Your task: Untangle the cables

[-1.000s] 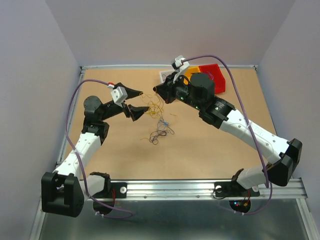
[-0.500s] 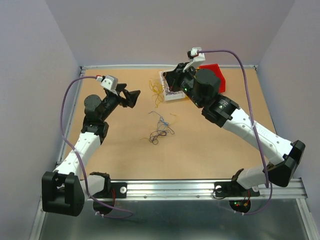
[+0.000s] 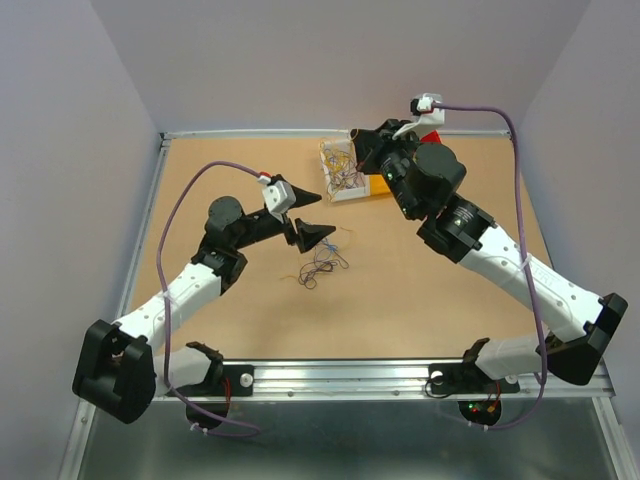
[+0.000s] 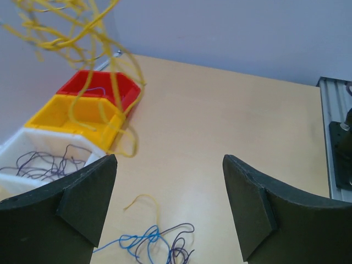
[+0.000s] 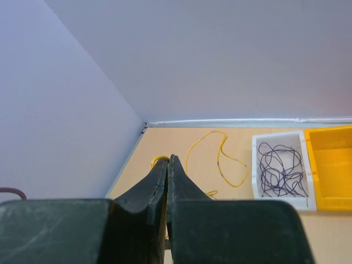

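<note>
Two arms reach over a tan table [image 3: 220,300].

The left gripper [image 3: 318,216] hangs well above the table. Its jaws are spread wide, with nothing between them. A little ahead of and well below its fingertips, a small clump [image 4: 157,245] of thin curly cables lies on the table. Blue and dark strands are tangled loosely with one short yellow piece. In the left wrist view the clump sits low between the two black fingers [image 4: 82,201], and neither finger touches it.

The right gripper [image 5: 167,165] is raised at the far side of the table with its jaws pressed together. They pinch yellow cables [image 5: 158,161] at the very tips. The rest of those strands dangle in loose loops below and ahead of the jaws.

Three bins stand in a row ahead of this gripper and to its right.
- The white bin [image 5: 283,203] is nearest the dangling loops and holds dark cables [image 5: 280,168] in a loose coil.
- The yellow bin [image 5: 330,165] is next.
- The red bin [image 4: 118,82] is farthest.

Whether the hanging loops touch the white bin cannot be told.

The two grippers are well apart, with the clump nearer the left one.
</note>
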